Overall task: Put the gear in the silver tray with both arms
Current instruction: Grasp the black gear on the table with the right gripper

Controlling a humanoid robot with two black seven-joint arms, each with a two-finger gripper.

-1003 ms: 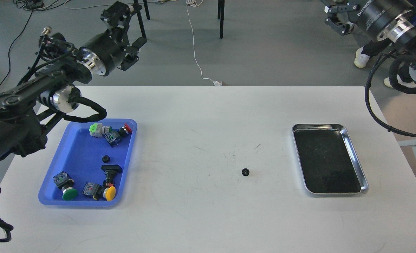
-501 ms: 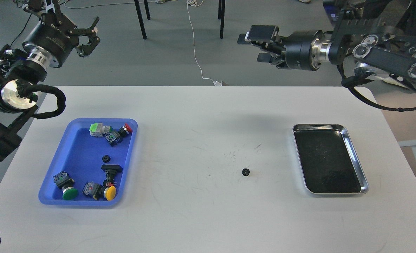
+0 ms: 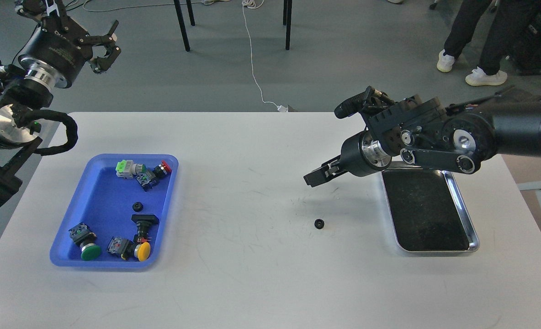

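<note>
A small black gear (image 3: 319, 223) lies on the white table, left of the silver tray (image 3: 473, 232), whose dark bottom is bare. My right arm reaches in from the right across the tray's far end. Its gripper (image 3: 318, 174) hangs low over the table, a little beyond the gear and apart from it, fingers slightly parted and empty. My left gripper (image 3: 107, 46) is held high past the table's far left corner, fingers spread and empty.
A blue plastic tray (image 3: 97, 192) at the left holds several push-button switches and a second small black gear (image 3: 137, 205). A person's legs (image 3: 462, 41) stand on the floor beyond the table at the far right. A white cable (image 3: 257, 68) runs across the floor.
My right arm has swung down and toward me, from above the far edge to low over the table near the gear. My left gripper shifted slightly left. The gear has not moved.
</note>
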